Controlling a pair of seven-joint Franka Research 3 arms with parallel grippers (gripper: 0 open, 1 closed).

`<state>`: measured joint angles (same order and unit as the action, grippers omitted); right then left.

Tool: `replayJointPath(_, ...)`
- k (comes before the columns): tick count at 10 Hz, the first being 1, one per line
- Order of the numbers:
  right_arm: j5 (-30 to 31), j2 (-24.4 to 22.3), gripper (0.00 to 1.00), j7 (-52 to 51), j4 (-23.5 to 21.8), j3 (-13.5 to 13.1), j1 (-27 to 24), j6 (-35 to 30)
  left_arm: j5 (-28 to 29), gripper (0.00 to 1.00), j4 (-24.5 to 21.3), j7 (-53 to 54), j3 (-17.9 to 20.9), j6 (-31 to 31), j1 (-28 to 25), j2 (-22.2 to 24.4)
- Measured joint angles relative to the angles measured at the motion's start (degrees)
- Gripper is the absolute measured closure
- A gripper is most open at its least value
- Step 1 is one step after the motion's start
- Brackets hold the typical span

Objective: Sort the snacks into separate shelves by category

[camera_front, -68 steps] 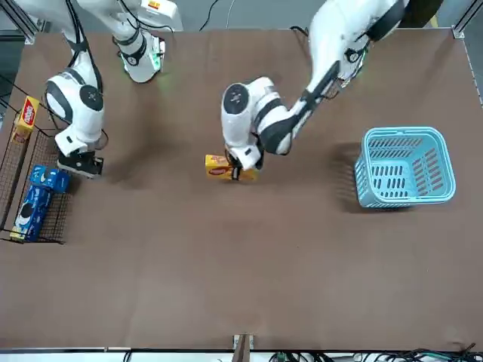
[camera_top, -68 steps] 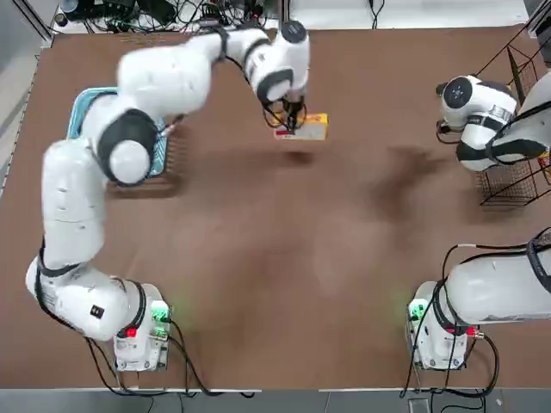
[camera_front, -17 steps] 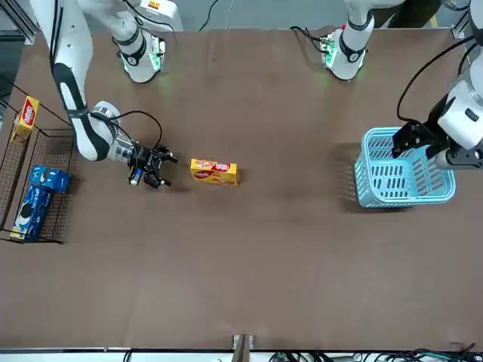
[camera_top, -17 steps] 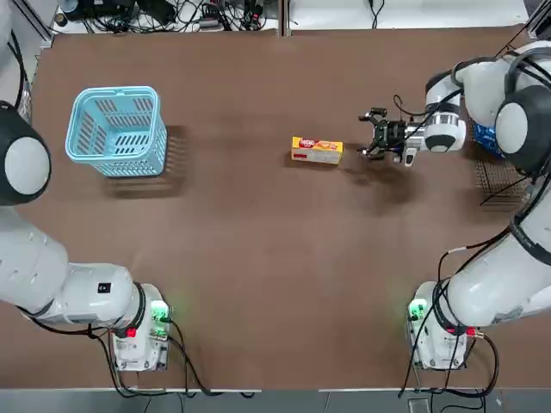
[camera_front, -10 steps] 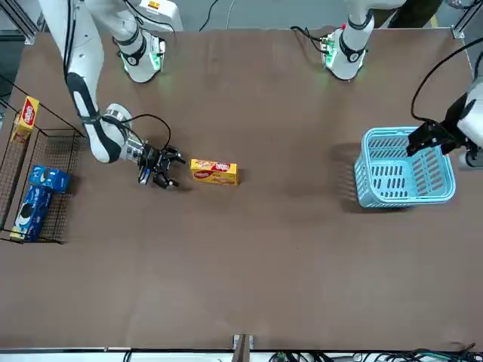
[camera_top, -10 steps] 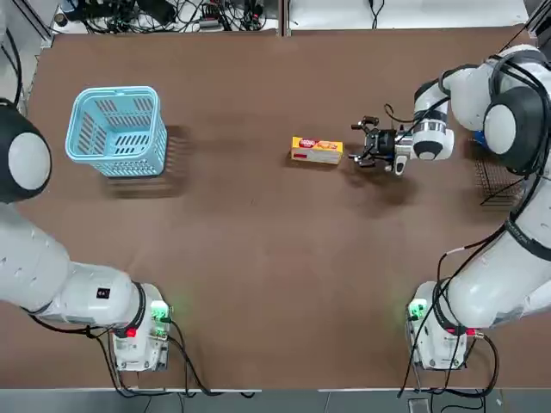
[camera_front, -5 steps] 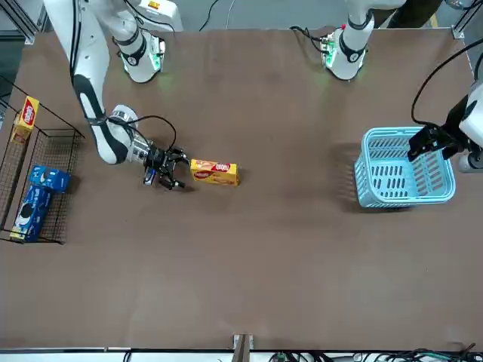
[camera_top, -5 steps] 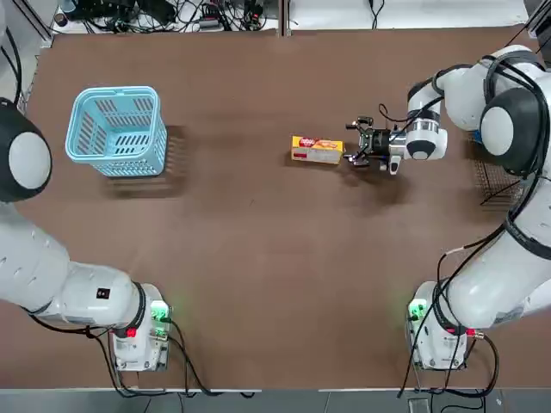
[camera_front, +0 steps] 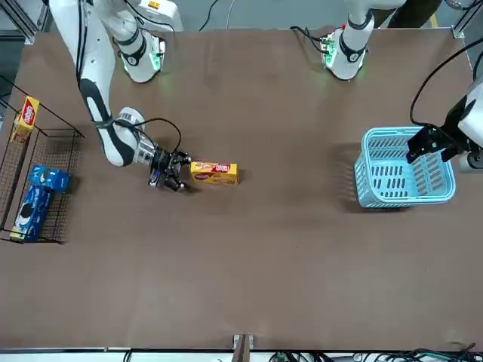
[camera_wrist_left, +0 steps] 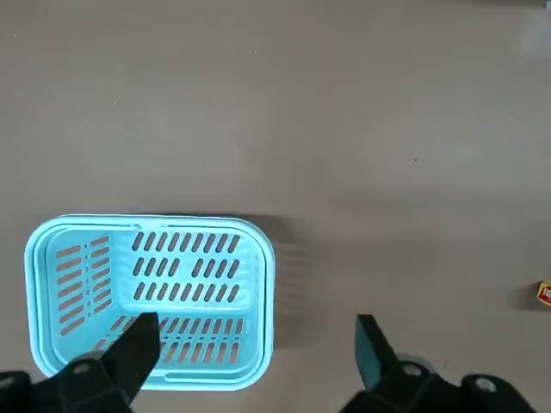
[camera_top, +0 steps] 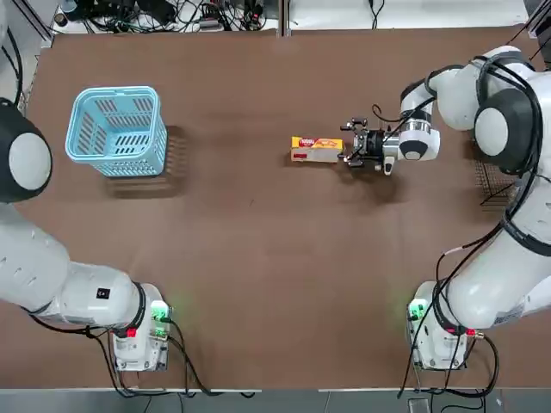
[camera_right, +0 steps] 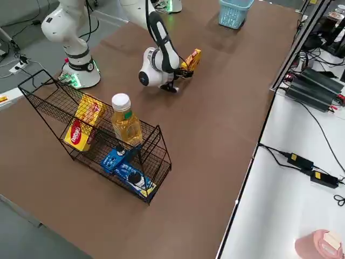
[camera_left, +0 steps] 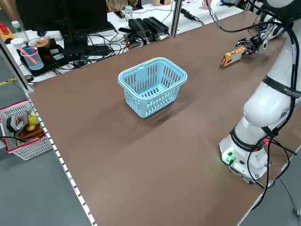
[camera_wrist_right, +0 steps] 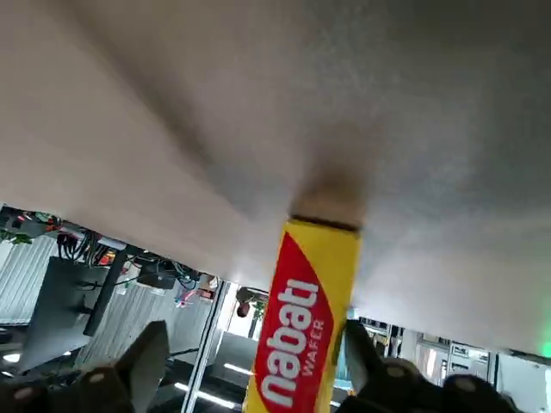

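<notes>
Right gripper (camera_top: 348, 147) lies level at the near end of the yellow Nabati wafer box (camera_top: 316, 149); grasp not confirmed.

In the right wrist view its fingers (camera_wrist_right: 142, 357) stand spread on either side of the box, a gap showing on each side, so the jaws are released and the box lies on the brown table (camera_top: 258, 258) near mid-table. Left gripper (camera_wrist_left: 250, 366) hangs high over the light blue slotted basket (camera_top: 117, 129), fingers parted wide, holding nothing. At the table's right edge the black wire rack (camera_right: 97, 135) carries another yellow wafer box (camera_right: 82, 127), blue cookie packets (camera_right: 128, 171) and a bottle of amber drink (camera_right: 125, 121).
</notes>
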<state>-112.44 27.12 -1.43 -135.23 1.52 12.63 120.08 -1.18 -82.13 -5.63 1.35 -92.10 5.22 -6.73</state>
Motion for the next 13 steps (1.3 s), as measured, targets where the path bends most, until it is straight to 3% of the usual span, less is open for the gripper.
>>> replayJointPath(1,0.0,0.1,0.15,-0.7,0.1,0.0,0.0,0.0,0.0,0.0,0.0,0.0,0.0,0.0,-0.1,0.0)
replayJointPath(4,0.0,0.1,0.63,-1.2,0.2,0.0,0.0,0.4,0.0,0.0,0.0,0.0,0.0,0.0,-0.1,0.0)
replayJointPath(5,0.0,0.1,0.7,-1.4,0.2,0.0,0.0,0.4,0.0,0.0,0.0,0.0,0.0,0.0,-0.1,0.0)
replayJointPath(9,0.5,-0.6,0.71,-2.7,1.5,-0.4,-0.3,0.6,0.0,0.0,0.0,0.1,0.0,0.0,-0.5,0.0)
replayJointPath(10,3.3,-1.9,0.71,-1.9,2.1,-1.0,-0.8,0.7,0.0,0.0,0.0,0.1,0.0,0.0,-0.5,0.0)
replayJointPath(13,24.5,-9.8,0.75,5.1,4.2,-6.8,-1.8,0.7,0.0,0.0,0.0,0.1,-0.3,0.0,-0.3,0.0)
